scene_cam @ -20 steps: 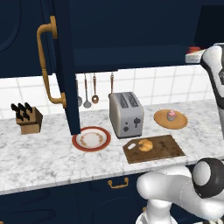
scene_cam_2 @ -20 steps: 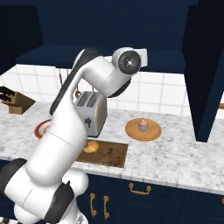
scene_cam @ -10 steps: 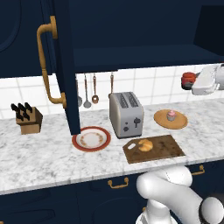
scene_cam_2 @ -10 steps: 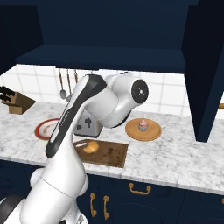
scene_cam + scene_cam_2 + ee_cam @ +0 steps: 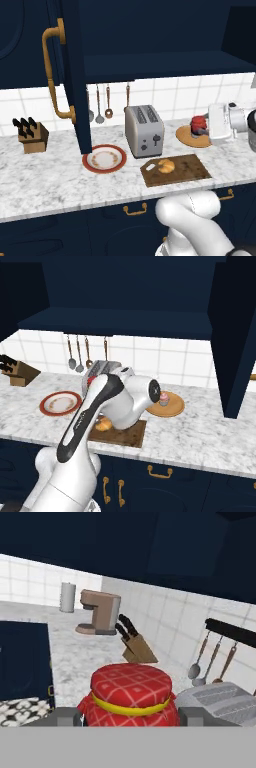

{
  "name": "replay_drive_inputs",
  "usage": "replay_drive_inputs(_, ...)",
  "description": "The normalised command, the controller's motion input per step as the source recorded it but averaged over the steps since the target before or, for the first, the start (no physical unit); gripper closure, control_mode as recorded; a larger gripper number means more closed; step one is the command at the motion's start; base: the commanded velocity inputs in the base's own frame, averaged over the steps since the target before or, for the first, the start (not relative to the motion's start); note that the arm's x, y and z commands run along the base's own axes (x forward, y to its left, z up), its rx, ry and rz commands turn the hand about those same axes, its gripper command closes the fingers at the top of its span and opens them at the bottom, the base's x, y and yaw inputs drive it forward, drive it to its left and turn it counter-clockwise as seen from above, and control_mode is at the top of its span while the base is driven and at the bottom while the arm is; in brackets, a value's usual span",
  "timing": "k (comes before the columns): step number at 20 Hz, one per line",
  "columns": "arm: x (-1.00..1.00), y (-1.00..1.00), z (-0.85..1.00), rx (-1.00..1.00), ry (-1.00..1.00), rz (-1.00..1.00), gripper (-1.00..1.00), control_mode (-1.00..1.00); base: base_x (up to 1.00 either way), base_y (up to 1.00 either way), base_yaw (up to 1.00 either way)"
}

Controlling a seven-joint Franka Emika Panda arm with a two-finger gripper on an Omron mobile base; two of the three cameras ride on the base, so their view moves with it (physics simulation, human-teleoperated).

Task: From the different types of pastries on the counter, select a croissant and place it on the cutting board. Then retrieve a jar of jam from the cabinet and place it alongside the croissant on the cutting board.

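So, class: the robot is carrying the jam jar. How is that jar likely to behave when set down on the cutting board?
The jar of jam looks squat and wide, so it would probably stand without tipping. Its cloth-like red cover with a yellow band may give slightly under the gripper. On its side, the round body might roll across the flat cutting board, toward the croissant.

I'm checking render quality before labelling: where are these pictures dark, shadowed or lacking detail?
Left base view: the open dark navy wall cabinet is nearly black inside; the white-grey marbled counter is evenly lit, and the small golden-brown croissant is sharp. Right base view: faint shadow under the white arm. Hand view: the red jar of jam with its checked cloth top looms large and crisp.
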Motion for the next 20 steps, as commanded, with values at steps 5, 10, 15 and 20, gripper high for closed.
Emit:
replay_drive_inputs(5,0.01,-0.57,-0.73,0.00,0.00,0.23,1.00,-1.00,0.00,0.00,0.00)
replay_drive_inputs(10,0.09,-0.50,-0.64,0.00,0.00,0.15,1.00,-1.00,0.00,0.00,0.00)
replay_drive_inputs(15,0.26,-0.12,-0.77,0.00,0.11,0.10,1.00,-1.00,0.00,0.00,0.00)
replay_drive_inputs(20,0.39,-0.04,-0.56,0.00,0.15,0.08,1.00,-1.00,0.00,0.00,0.00)
